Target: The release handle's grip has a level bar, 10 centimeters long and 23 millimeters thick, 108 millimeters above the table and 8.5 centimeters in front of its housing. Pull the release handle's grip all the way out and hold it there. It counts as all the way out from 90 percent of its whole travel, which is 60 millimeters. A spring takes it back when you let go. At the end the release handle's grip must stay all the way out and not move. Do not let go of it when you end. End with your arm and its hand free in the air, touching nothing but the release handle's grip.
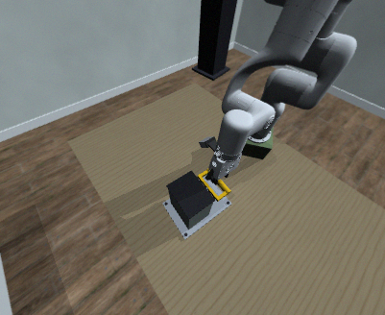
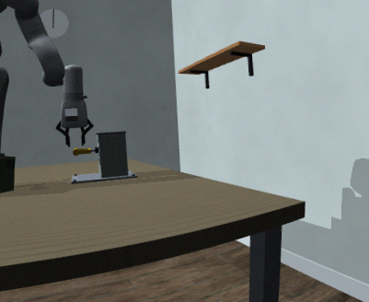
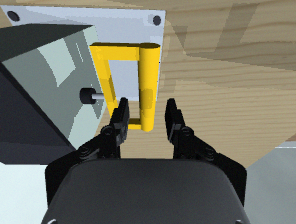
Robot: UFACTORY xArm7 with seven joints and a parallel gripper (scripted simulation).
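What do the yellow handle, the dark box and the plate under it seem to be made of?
The handle looks like glossy yellow painted metal or plastic; soft highlights run along its bar. The box seems dark matte metal or plastic, with flat, dull faces. The plate looks like pale grey metal, with holes or screws at its corners.
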